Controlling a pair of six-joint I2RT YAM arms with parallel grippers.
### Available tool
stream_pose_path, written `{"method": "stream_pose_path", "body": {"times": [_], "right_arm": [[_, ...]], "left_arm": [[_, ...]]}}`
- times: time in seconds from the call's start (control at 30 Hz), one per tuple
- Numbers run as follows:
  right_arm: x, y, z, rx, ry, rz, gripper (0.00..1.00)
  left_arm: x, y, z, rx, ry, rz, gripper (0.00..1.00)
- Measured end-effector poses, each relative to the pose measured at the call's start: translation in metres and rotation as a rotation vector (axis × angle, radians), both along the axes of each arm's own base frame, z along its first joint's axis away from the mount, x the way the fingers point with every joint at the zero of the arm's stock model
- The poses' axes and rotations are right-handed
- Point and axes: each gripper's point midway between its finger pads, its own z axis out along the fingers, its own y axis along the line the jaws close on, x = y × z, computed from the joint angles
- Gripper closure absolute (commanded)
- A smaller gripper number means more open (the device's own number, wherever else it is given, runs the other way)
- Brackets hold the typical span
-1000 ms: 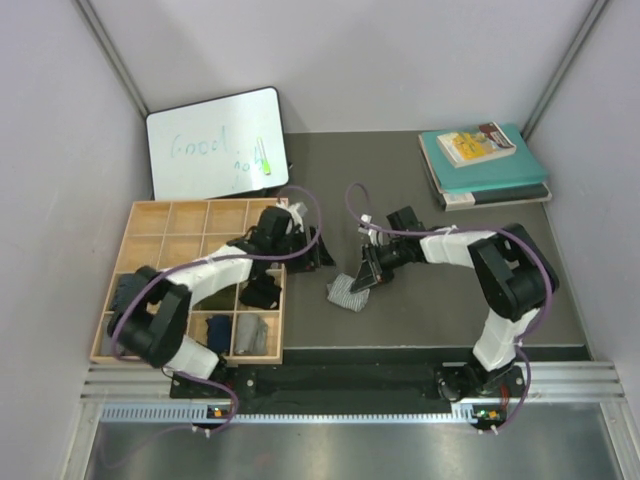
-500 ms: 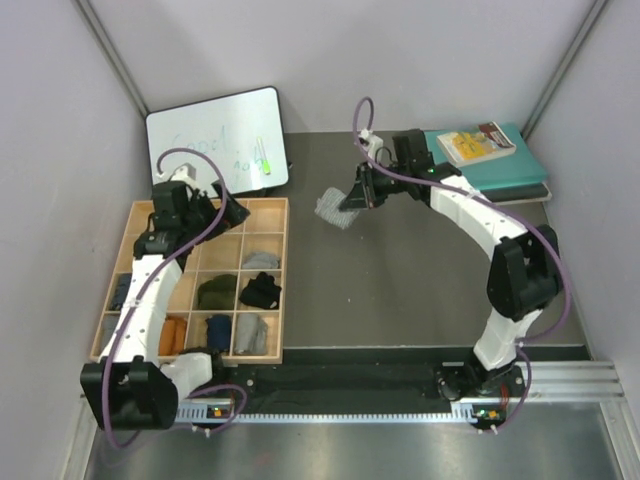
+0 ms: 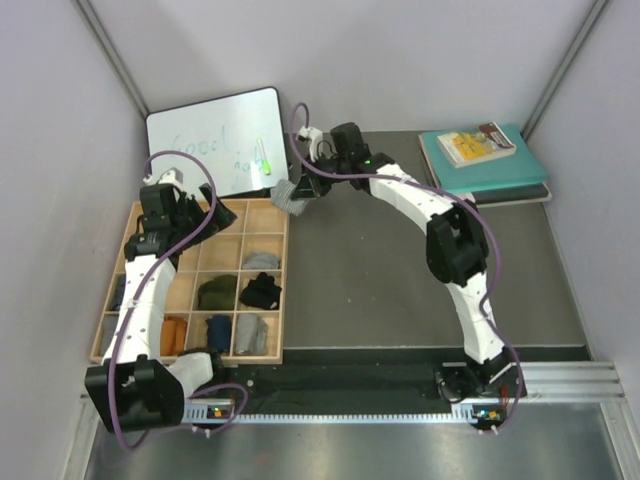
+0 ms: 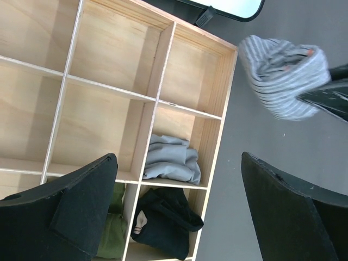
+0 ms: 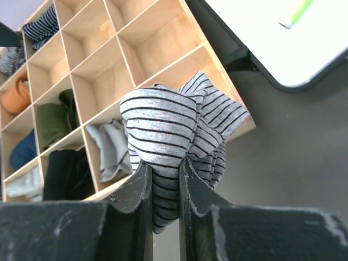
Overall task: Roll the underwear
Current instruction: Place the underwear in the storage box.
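One grey-striped rolled cloth bundle [image 5: 157, 130] pinched in right gripper [image 5: 163, 174], left gripper [image 4: 176, 163] gaping: centre over a wooden tray [image 5: 157, 43] cell before releasing.

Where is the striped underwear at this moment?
In the top view the striped underwear hangs pinched in the right arm's fingers, left of centre at the far right corner of the wooden tray, near the whiteboard.

I see the grey-and-white striped underwear [image 5: 163, 130] bunched into a wad, pinched aloft at eleven o'clock over the wooden tray's [image 4: 114, 49] far right corner. The light grey pair [image 4: 169, 160] lies crumpled in one cell, the olive pair [image 3: 216, 292] at its eight o'clock.
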Motion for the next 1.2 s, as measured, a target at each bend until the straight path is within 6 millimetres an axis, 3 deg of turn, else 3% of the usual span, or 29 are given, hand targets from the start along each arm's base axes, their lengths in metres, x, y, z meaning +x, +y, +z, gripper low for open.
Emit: {"method": "stream_pose_path", "body": {"times": [0.3,0.43,0.63,0.93,1.03,1.2], "right_arm": [[0.008,0.056,-0.032,0.040,-0.059,0.078,1.00],[0.009,0.071,-0.054,0.040,-0.054,0.104,1.00],[0.009,0.072,-0.086,0.002,-0.030,0.112,1.00],[0.019,0.080,-0.081,-0.008,-0.101,0.120,1.00],[0.020,0.079,-0.084,-0.020,-0.098,0.110,0.94],[0.021,0.078,-0.093,-0.048,-0.095,0.090,0.66]], "left_arm": [[0.001,0.000,0.001,0.005,-0.008,-0.005,0.01],[0.002,0.000,0.003,0.004,-0.018,-0.007,0.01],[-0.001,0.000,0.003,0.003,-0.024,-0.007,0.01],[-0.005,-0.001,-0.007,0.000,-0.005,-0.009,0.01],[-0.005,-0.002,-0.008,-0.004,-0.004,-0.014,0.01],[-0.006,-0.003,-0.008,-0.008,-0.005,-0.018,0.01]]}}
